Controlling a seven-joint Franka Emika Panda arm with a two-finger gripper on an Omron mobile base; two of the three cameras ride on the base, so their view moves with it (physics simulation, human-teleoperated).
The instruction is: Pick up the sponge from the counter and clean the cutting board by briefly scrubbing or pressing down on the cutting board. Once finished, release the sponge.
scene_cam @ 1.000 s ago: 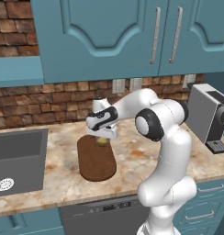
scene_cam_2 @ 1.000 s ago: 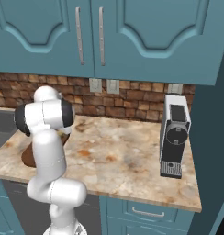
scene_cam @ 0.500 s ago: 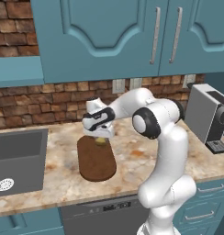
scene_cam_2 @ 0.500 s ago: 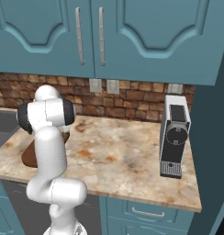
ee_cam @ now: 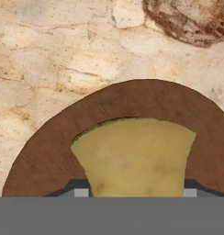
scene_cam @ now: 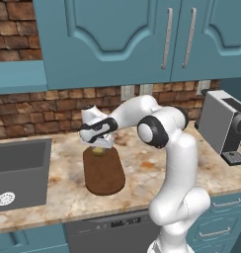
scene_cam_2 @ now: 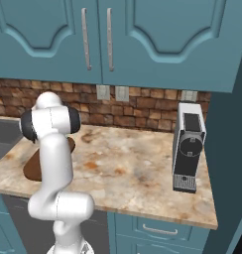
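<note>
Clearly the gripper (ee_cam: 134, 193) is pinching the sponge (ee_cam: 134, 156), its two fingers squeezing the soft yellow block at either side so its lower end narrows. Just below the jaws lies the rounded far end of the cutting board (ee_cam: 49, 147), and the sponge hangs over that end, close to the wood; whether it touches I cannot tell. Beyond the board spreads the counter (ee_cam: 49, 55). From the left base camera the gripper (scene_cam: 99, 146) sits right at the board's (scene_cam: 103, 173) back edge. Pressing here risks the sponge sliding off the rim onto stone, so the scrub misses the wood.
</note>
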